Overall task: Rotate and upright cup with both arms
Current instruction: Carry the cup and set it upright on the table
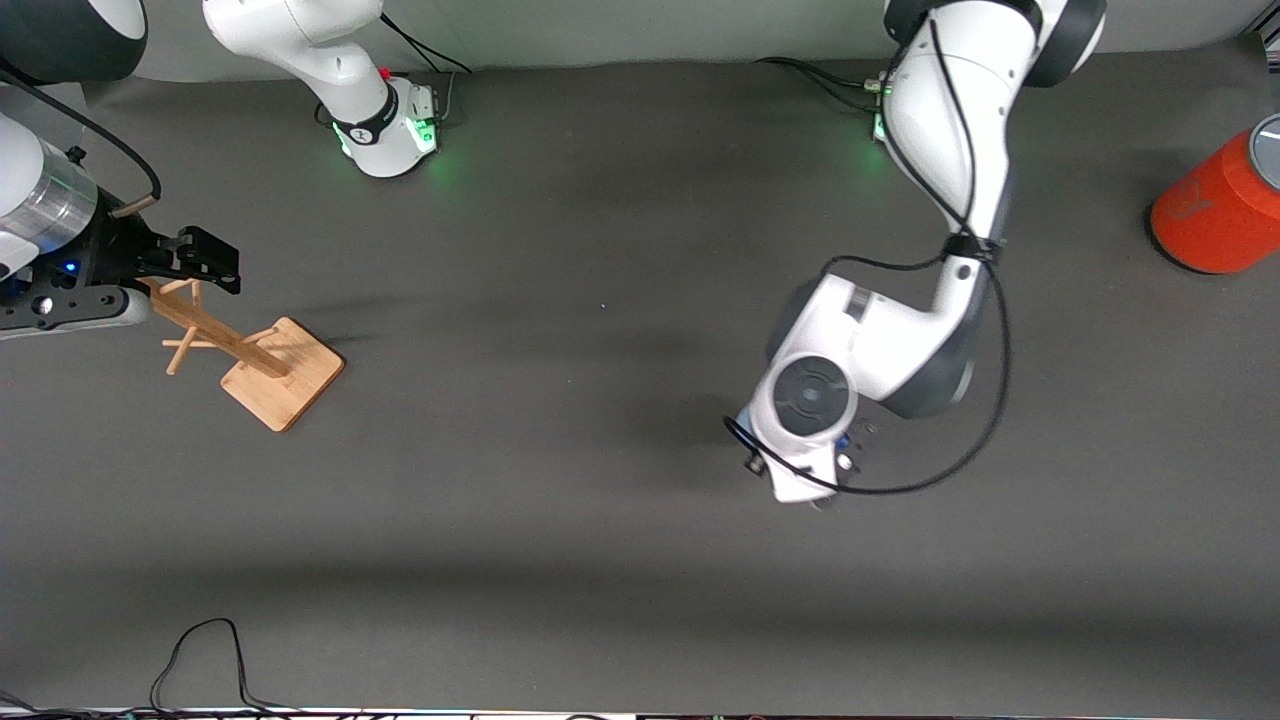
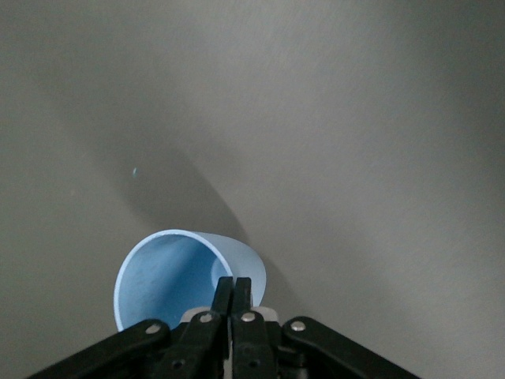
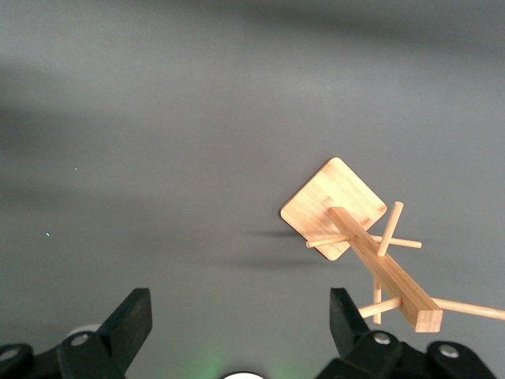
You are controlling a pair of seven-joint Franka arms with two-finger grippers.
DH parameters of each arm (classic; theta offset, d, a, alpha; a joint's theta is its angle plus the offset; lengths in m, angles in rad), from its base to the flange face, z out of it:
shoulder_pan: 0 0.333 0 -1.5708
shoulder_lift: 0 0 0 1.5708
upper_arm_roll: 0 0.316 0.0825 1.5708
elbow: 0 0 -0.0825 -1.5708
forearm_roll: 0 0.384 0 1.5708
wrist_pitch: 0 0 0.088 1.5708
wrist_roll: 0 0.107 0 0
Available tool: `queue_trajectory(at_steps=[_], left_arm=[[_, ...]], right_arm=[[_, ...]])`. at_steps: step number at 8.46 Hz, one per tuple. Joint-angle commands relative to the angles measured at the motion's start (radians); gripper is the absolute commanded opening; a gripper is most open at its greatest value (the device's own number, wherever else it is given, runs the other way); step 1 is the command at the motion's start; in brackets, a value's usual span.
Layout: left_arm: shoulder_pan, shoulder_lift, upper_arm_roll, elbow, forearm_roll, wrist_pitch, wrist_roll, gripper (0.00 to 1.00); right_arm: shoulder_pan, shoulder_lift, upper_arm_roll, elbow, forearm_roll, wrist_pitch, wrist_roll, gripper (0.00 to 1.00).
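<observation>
Pinching cup (image 2: 177, 272) rim: left claw (image 2: 233, 294) clamped tight on light-blue wall, cup tipped, mouth facing wrist camera, grey tabletop (image 2: 355, 142) well below. In front view, left arm's wrist hides cup. Right claw (image 3: 237, 320) waits, fingers spread wide, nothing between, hanging over wooden peg stand (image 1: 262, 362) at its own end. Orange canister (image 1: 1222, 210) well apart from left claw, near tabletop edge.
</observation>
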State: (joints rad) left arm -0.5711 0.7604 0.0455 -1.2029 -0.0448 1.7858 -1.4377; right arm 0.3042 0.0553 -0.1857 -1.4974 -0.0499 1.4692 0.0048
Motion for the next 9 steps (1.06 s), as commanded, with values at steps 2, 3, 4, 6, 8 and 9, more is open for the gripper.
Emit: queue_trajectory(at_steps=[2, 3, 4, 6, 8, 9], left_arm=[[-0.079, -0.142, 0.011, -0.219, 0.046, 0.001, -0.125, 0.00], [-0.093, -0.142, 0.011, -0.222, 0.046, 0.001, -0.142, 0.00], [-0.116, -0.135, 0.010, -0.224, 0.046, 0.012, -0.179, 0.00], [-0.147, -0.122, 0.007, -0.222, 0.043, 0.035, -0.269, 0.00], [-0.174, -0.079, 0.007, -0.222, 0.046, 0.075, -0.329, 0.00], [-0.176, -0.078, 0.007, -0.224, 0.046, 0.083, -0.329, 0.00]], right_arm=[[-0.002, 0.012, -0.008, 0.028, 0.016, -0.004, -0.015, 1.00], [-0.003, 0.012, -0.012, 0.029, 0.016, -0.004, -0.017, 1.00], [-0.004, 0.012, -0.014, 0.029, 0.016, -0.004, -0.020, 1.00], [-0.007, 0.012, -0.018, 0.029, 0.016, -0.004, -0.022, 1.00], [-0.008, 0.014, -0.018, 0.028, 0.016, -0.003, -0.022, 1.00], [-0.008, 0.014, -0.018, 0.029, 0.013, -0.003, -0.023, 1.00]])
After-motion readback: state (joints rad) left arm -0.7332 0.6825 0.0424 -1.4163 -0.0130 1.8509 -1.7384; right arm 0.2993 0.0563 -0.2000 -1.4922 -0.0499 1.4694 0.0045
